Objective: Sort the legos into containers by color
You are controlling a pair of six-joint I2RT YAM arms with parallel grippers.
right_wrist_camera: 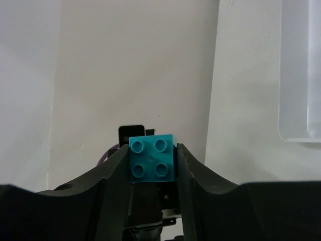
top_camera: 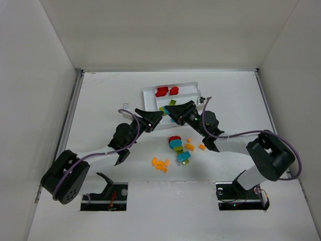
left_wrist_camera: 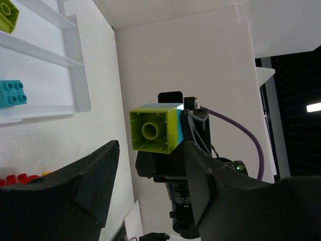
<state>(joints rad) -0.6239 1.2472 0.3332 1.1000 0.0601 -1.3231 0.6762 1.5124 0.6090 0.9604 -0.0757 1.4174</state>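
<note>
My right gripper [right_wrist_camera: 153,148] is shut on a teal-blue brick [right_wrist_camera: 153,158], studs facing its camera. In the left wrist view a lime green brick [left_wrist_camera: 153,130] is stuck on that teal one, hollow underside toward me. My left gripper [left_wrist_camera: 150,156] is open, its fingers [left_wrist_camera: 95,175] spread just short of the green brick without touching it. From above, both grippers, left [top_camera: 154,120] and right [top_camera: 175,113], meet tip to tip over the front part of the white tray [top_camera: 195,86], which holds two red bricks [top_camera: 161,92], a green brick [left_wrist_camera: 7,15] and a teal one [left_wrist_camera: 12,93].
Loose bricks lie on the table near the arms: a red, teal and green cluster [top_camera: 176,144], a teal brick [top_camera: 183,156], and orange pieces [top_camera: 160,164] [top_camera: 189,146] [top_camera: 201,147]. White walls enclose the table on three sides.
</note>
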